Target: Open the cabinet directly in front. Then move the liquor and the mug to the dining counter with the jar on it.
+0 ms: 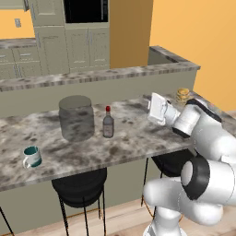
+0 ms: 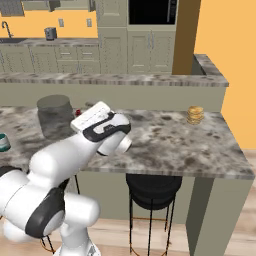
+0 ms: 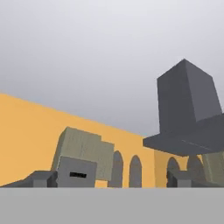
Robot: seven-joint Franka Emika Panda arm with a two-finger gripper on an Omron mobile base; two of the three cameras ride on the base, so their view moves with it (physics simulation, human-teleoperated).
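Note:
On the dining counter (image 1: 138,138) (image 2: 175,140) stand the wide grey jar (image 1: 76,117) (image 2: 55,117), the red-capped liquor bottle (image 1: 108,122) just right of it, and the teal-lined white mug (image 1: 32,156) near the front left edge. In the right base view only the liquor's red cap (image 2: 77,112) peeks out behind my hand, and the mug (image 2: 2,142) is cut off by the left edge. My gripper (image 3: 113,179) hovers above the counter to the right of the bottle, tilted upward, open and holding nothing. Which far-wall unit is the cabinet I cannot tell.
A golden stack (image 1: 183,94) (image 2: 195,115) sits at the counter's right end. Black stools (image 1: 80,186) (image 2: 152,190) stand under the front edge. A raised ledge (image 1: 92,76) backs the counter. Beyond it are beige cabinets (image 1: 87,46) and a toaster (image 2: 50,33).

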